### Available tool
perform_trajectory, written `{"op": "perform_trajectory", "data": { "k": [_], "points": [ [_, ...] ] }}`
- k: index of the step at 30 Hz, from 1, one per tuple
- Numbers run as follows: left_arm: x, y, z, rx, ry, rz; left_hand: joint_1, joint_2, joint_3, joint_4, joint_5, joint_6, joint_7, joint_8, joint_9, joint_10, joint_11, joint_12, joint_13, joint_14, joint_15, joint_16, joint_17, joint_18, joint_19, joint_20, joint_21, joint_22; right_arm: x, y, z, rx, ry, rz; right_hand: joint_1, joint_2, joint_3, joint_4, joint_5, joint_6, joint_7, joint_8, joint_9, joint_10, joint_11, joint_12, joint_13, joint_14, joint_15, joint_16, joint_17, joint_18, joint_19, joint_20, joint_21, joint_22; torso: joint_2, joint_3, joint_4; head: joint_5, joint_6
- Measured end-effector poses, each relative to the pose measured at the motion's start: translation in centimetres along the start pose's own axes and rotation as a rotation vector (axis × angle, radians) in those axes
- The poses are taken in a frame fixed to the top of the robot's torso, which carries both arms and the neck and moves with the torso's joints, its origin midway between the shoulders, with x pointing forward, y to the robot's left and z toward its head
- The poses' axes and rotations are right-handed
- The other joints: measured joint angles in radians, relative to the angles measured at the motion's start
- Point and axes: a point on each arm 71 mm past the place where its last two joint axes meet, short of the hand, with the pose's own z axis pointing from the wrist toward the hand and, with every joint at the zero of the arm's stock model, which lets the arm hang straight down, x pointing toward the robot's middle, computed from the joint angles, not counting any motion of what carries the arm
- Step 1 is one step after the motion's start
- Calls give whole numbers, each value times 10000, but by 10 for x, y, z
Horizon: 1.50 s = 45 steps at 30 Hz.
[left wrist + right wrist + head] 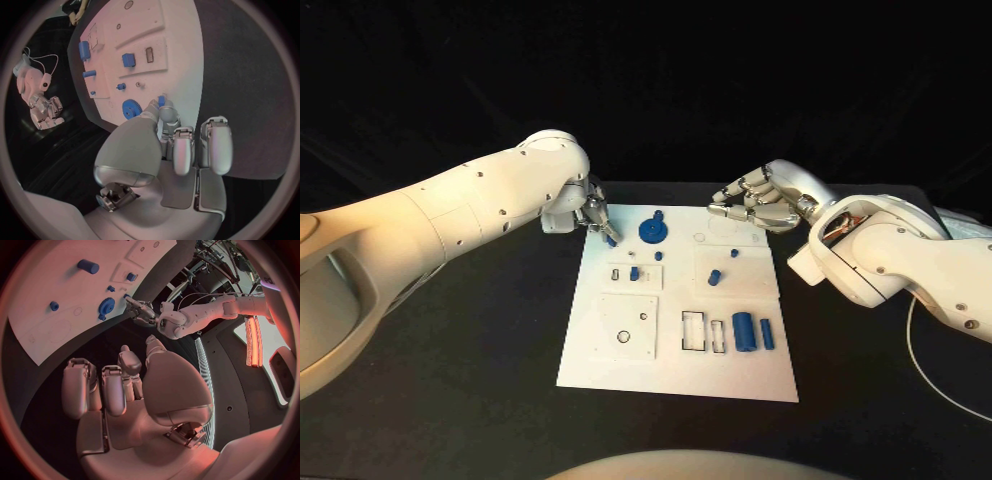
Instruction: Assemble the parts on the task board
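Note:
The white task board lies in the middle of the black table. My left hand hovers over its far left corner and pinches a small blue part between thumb and a finger; the left wrist view shows that part at the fingertips, just beside the blue gear. The gear stands on the board's far edge. My right hand hangs above the board's far right corner with its fingers curled in and nothing in them, as its palm also shows.
Several other blue parts stand on the board: small pegs near the middle, and a thick cylinder with a slim one at the near right. Rectangular slots and a raised plate are beside them. A white cable runs along the table's right.

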Motion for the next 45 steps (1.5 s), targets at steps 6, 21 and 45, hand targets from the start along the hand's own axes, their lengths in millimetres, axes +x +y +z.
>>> {"op": "perform_trajectory", "data": {
  "k": [6, 21, 45],
  "points": [
    [1, 4, -1, 125, 25, -141, -461, -510, 1031, 200, 1, -17, 17, 79, 24, 29, 30, -37, -119, 0, 0, 0, 5, 0, 0, 0, -27, 0, 0, 0, 0, 9, 18, -7, 0, 0, 0, 0, 0, 0, 0, 0, 0, 0, 0, 0, 0, 0, 0, 0, -1, 1, 0, 0, 0, 0, -7, 0, 0, 0, -9],
    [19, 24, -28, 1236, 91, -918, -1552, -1598, 3108, -279, 779, 51, 0, 411, 246, 456, -25, 152, 115, 1, 0, 0, 7, 0, 0, 0, -27, 7, 1, -3, -1, 75, 67, -30, 0, 0, 1, 0, 0, 0, 0, 0, 0, 0, 0, 0, 1, 0, 0, 0, -2, 0, 0, 0, 0, -1, -20, 9, 27, 101, -16],
    [63, 26, -26, 2054, -400, -665, -1785, -1938, 3573, -499, 1009, 190, -32, 464, 260, 664, -54, 294, 297, 1, 0, 0, 4, -1, 0, 1, 91, 4, 2, -7, -2, 165, 116, -40, 39, 40, 1, -1, 57, 0, 0, 0, 0, 1, 1, 0, 1, 0, 0, 0, 0, 1, 0, 0, 0, -1, -25, 7, 40, 126, -126]
  ]
}}
